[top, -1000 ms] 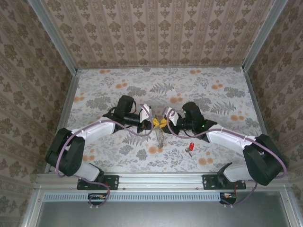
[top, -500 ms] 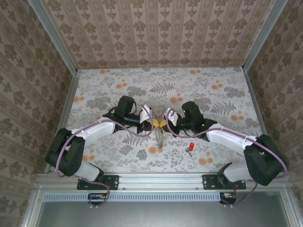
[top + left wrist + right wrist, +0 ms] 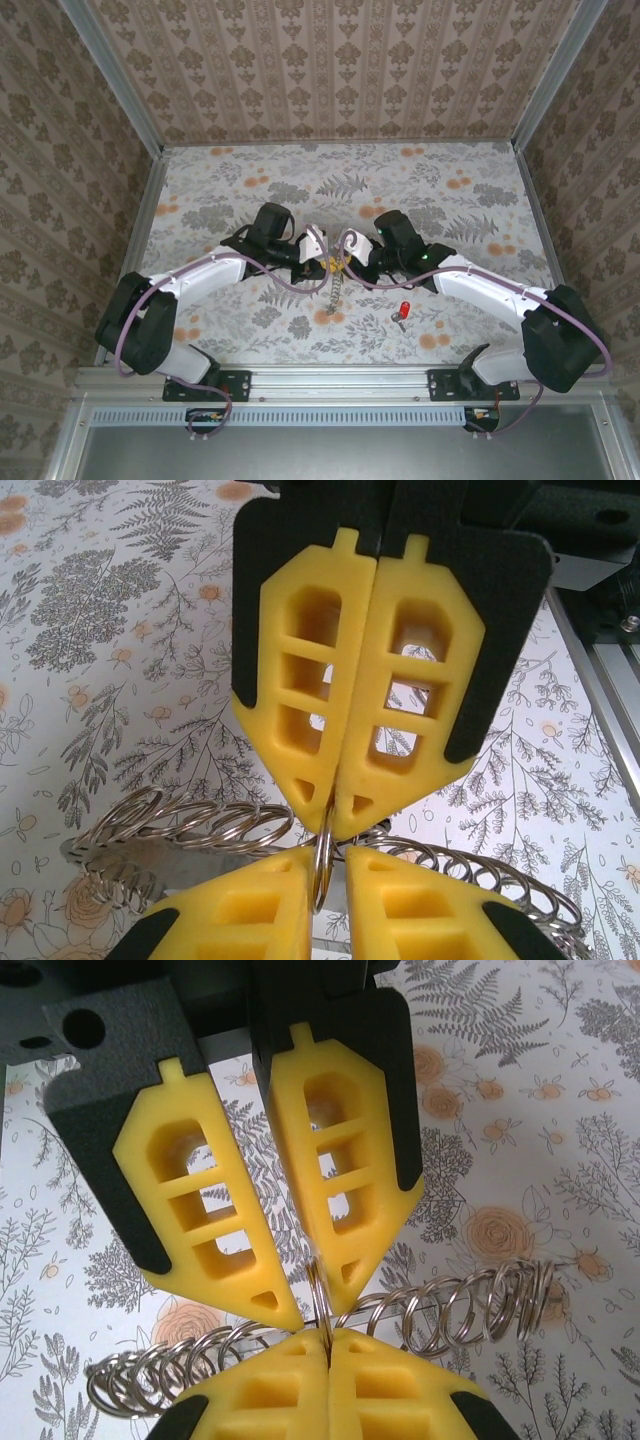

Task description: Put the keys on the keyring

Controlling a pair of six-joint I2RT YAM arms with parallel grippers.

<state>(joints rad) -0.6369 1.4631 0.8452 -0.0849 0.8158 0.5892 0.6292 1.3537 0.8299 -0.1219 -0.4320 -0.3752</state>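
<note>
Keyring [image 3: 452, 1312] pinched tight in right gripper [image 3: 328, 1336], left gripper [image 3: 326, 858] (jaws slightly parted) straddling one ring

Two pincers [image 3: 327, 264] [image 3: 343, 262], one red key [image 3: 403, 311], one keyring [image 3: 336, 290].

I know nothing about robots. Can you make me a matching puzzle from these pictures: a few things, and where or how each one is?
1 red key
2 keyring
3 right gripper
4 left gripper

A jaws slightly apart
B lying loose on the table
C silvery coil where both grippers meet
D shut on the keyring

Pairs: 1-B, 2-C, 3-D, 4-A
</note>
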